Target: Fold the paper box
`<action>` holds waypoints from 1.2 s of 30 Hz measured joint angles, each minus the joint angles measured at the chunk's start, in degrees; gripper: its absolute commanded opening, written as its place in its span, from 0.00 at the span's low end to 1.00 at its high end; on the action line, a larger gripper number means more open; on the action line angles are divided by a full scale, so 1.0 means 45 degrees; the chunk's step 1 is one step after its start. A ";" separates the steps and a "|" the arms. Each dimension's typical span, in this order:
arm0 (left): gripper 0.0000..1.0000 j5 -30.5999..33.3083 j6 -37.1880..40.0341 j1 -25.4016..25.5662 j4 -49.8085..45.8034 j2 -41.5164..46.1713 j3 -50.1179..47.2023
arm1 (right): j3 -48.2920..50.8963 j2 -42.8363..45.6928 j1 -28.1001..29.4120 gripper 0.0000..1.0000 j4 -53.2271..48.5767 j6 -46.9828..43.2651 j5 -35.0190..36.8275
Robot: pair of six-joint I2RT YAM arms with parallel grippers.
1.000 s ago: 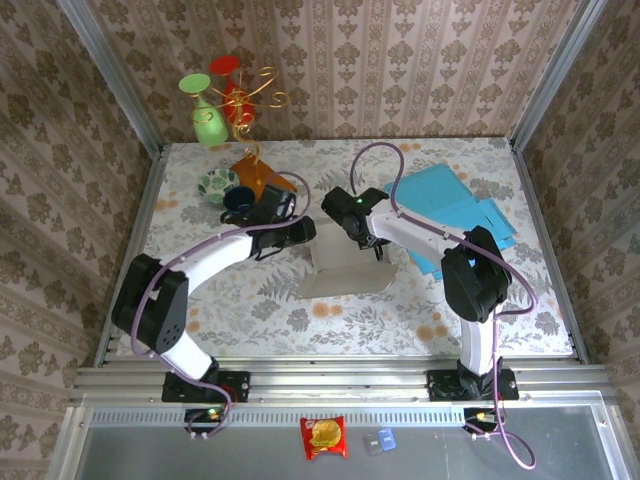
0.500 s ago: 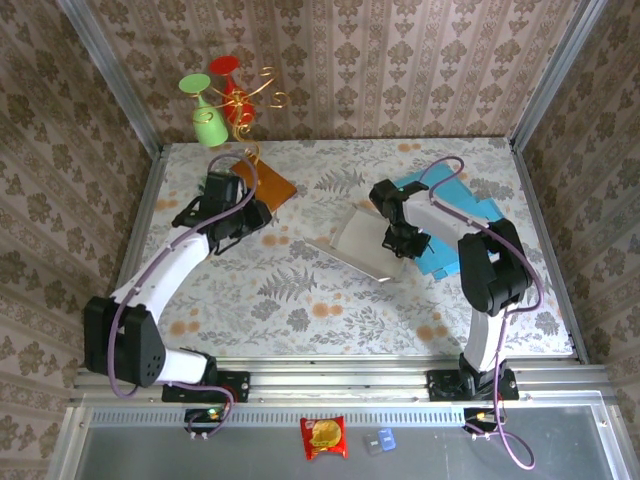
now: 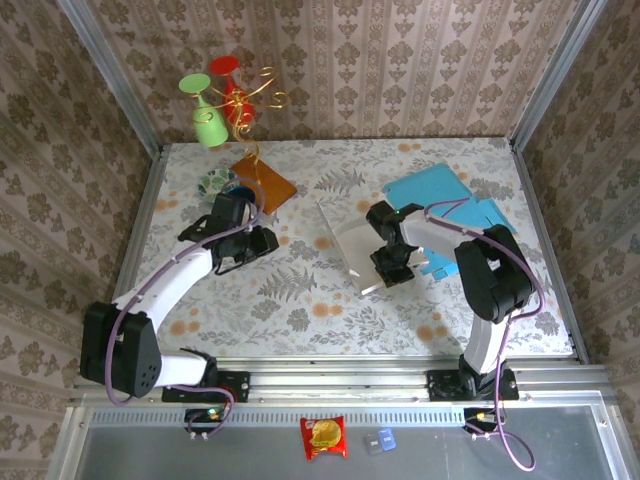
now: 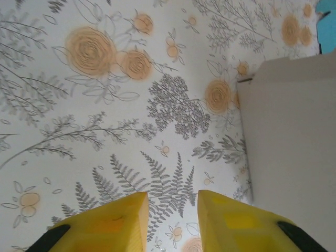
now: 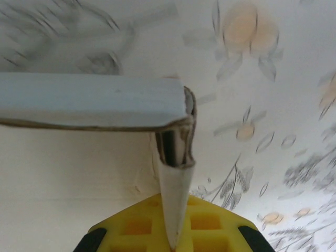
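The paper box (image 3: pixel 352 245) is an open white box with walls, resting on the floral table (image 3: pixel 290 300) right of centre. My right gripper (image 3: pixel 388 268) is shut on one of its edges. In the right wrist view a thin folded flap of the box (image 5: pixel 173 194) runs down between the yellow pads of the right gripper (image 5: pixel 173 231), and a wide panel crosses above it. My left gripper (image 3: pixel 266 241) hovers left of the box, apart from it. In the left wrist view the left gripper (image 4: pixel 172 202) is open with only tablecloth in the gap, and the box (image 4: pixel 289 142) lies to its right.
Blue paper sheets (image 3: pixel 440 195) lie at the back right behind the right arm. An orange flat piece (image 3: pixel 265 182) and a patterned bowl (image 3: pixel 215 183) sit at the back left. A green vase and wire stand (image 3: pixel 225 95) are beyond them. Metal frame rails border the table.
The left gripper has narrowed and pulled back to the left. The right gripper has turned the box and lowered it.
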State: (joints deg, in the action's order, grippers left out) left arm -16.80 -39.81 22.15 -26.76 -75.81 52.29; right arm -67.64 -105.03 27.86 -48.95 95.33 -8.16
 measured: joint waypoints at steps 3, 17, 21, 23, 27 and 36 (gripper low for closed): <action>0.31 -0.0233 0.0000 0.0427 0.0389 -0.0243 -0.0039 | 0.0155 0.0000 0.0427 0.07 0.0573 0.1122 -0.0602; 0.30 -0.0957 -0.0107 0.1681 0.1841 -0.1472 -0.0044 | 0.0049 0.1078 0.0695 0.63 0.1292 0.0860 -0.0627; 0.30 -0.0991 -0.0151 0.1685 0.2045 -0.1574 -0.0039 | -0.1054 0.2302 0.0520 0.63 0.1175 -0.1889 0.0112; 0.30 -0.0986 -0.0199 0.1729 0.2127 -0.1613 -0.0039 | -0.1180 0.3128 0.0291 0.63 0.1316 -0.3560 0.0452; 0.30 -0.0991 -0.0301 0.1821 0.2254 -0.1787 -0.0034 | -0.1049 0.4031 -0.0738 0.57 0.2089 -0.7932 0.0359; 0.29 -0.1005 -0.0743 0.1919 0.2531 -0.2414 0.0019 | -0.2807 -0.0087 -0.1627 0.56 0.1438 -1.4868 -0.0631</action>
State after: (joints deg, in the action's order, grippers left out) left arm -21.32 -43.16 30.79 -15.38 -86.67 52.38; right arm -80.27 -105.43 20.53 -42.48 28.42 -11.00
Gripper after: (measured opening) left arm 0.295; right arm 0.563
